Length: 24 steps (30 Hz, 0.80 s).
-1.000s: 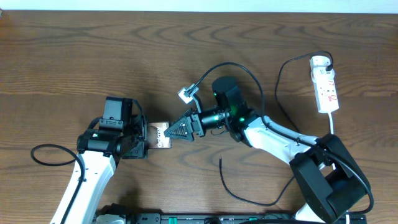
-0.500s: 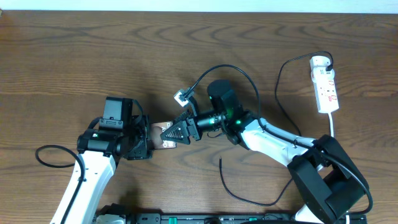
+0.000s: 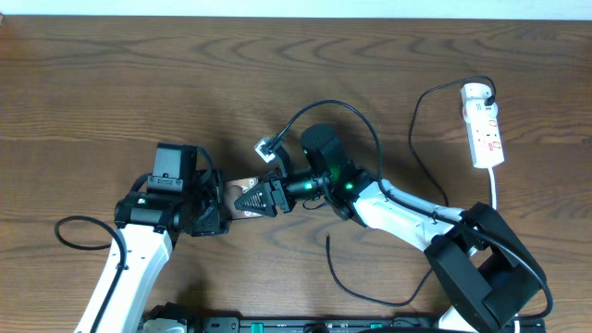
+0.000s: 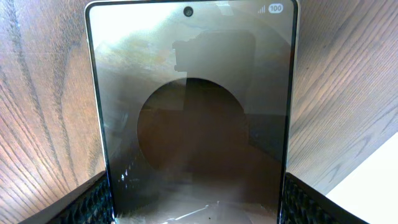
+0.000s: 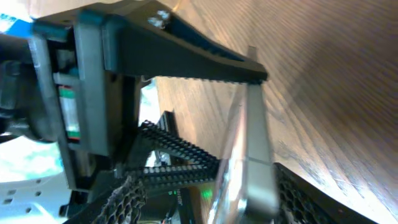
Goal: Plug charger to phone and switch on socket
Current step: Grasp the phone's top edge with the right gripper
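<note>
The phone [image 3: 237, 190] is held well above the table between the two arms. In the left wrist view its glossy screen [image 4: 193, 112] fills the frame. My left gripper [image 3: 215, 208] is shut on its near end, with one finger on each long edge [image 4: 196, 208]. My right gripper [image 3: 246, 200] is open, with its fingers on either side of the phone's other end. The right wrist view [image 5: 214, 199] shows the phone edge-on [image 5: 256, 143]. The charger cable [image 3: 356, 291] lies loose, its free tip [image 3: 328, 239] on the table below the right arm. The socket [image 3: 485, 129] lies at the far right.
A thin black cable [image 3: 418, 125] runs from the top end of the socket down towards the right arm's base [image 3: 481, 277]. A small white camera [image 3: 266, 148] on a black lead is mounted beside the right wrist. The left arm's cable [image 3: 74, 231] loops at the left.
My right gripper has moved left over the phone's end, which now sits between its open fingers. The left gripper still holds the phone, tilted slightly.
</note>
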Each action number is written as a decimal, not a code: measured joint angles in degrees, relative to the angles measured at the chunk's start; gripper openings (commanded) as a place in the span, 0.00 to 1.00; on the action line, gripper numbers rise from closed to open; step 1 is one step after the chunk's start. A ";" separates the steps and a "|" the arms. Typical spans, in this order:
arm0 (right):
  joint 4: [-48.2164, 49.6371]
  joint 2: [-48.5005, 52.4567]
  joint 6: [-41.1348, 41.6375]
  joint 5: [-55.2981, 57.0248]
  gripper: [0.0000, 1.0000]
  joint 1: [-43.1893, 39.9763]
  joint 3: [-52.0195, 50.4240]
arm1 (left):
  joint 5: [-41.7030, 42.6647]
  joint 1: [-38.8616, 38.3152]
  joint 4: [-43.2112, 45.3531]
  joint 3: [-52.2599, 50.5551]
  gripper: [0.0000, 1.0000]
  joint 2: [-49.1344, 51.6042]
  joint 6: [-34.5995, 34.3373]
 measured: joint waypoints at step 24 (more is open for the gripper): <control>-0.02 0.00 11.96 6.54 0.52 1.40 0.00 | 0.09 0.00 1.07 0.00 0.07 0.00 -0.79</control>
